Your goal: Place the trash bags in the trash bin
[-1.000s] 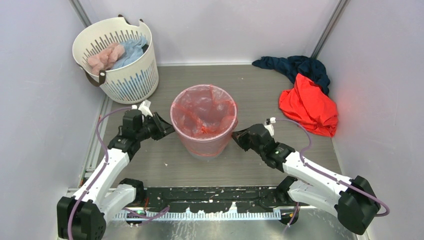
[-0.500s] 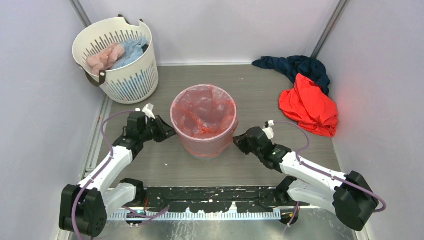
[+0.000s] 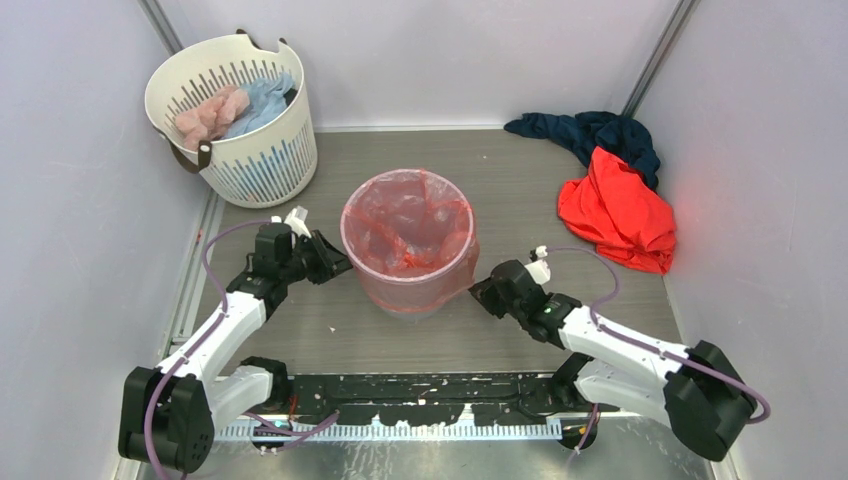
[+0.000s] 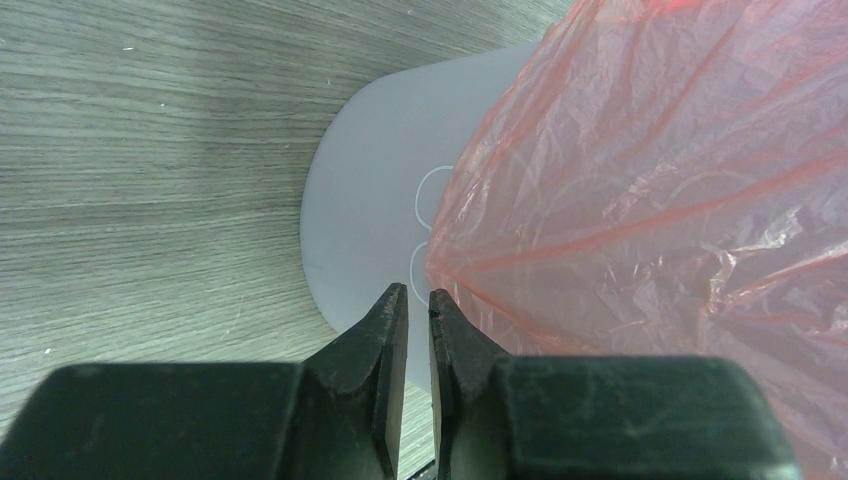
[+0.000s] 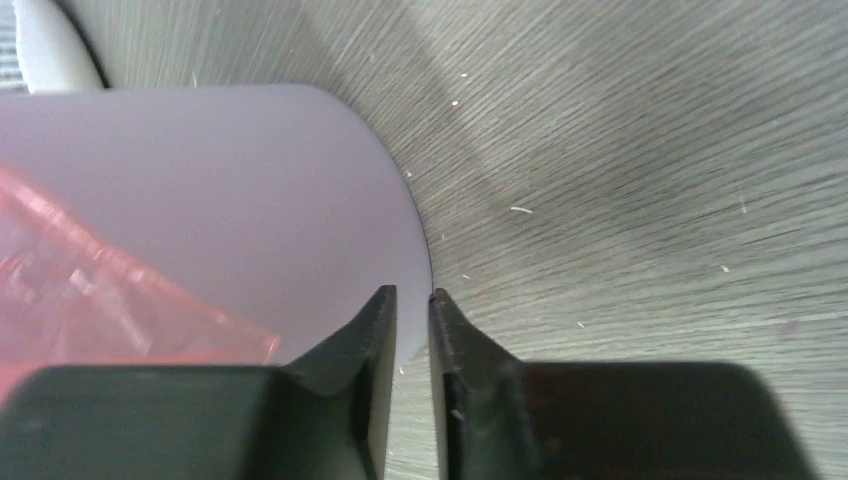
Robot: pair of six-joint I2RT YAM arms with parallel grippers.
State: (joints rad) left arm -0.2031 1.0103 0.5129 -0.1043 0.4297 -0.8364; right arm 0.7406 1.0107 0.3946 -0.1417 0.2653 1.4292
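Lining light grey round plastic bin point(image 4: 365, 200), translucent red-pink film bag point(image 3: 405, 225) hung over rim. Beside it sat left tool point(image 4: 410, 295), right tool point(image 5: 412, 295), each nearly closed, empty. Best: pinch overhang low, pull evenly.

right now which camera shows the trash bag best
Top external: the whole trash bag shows, lining the trash bin and folded over its rim. Left wrist shows only a crinkled stretch of film draped down the bin's side; right wrist catches just a blurred red corner.

table point(image 3: 330, 330) | wood-grain | 1 trash bin point(image 4: 365, 230) | 1 basket point(image 3: 265, 165) | 1 red garment point(image 3: 615, 210) | 1 navy garment point(image 3: 595, 132)
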